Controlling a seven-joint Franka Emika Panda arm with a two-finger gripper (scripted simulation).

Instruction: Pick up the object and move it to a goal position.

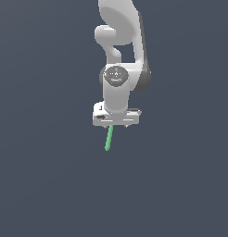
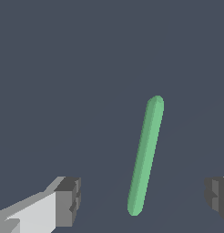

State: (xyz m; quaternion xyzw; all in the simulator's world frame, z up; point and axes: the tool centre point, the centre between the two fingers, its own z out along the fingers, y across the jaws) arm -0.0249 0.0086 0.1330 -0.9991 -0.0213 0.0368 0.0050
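Note:
The object is a thin bright-green rod lying on the flat dark grey surface. In the exterior view its upper end is hidden under my gripper's white hand, and the rest sticks out below it. In the wrist view the rod lies lengthwise between my two dark fingertips, with one end level with them. My gripper is open wide. There is a clear gap on each side of the rod, and neither finger touches it. I cannot tell how high the fingers are above the surface.
The white arm rises behind the gripper in the exterior view. Plain dark grey ground surrounds it on all sides. No goal marker shows in either view.

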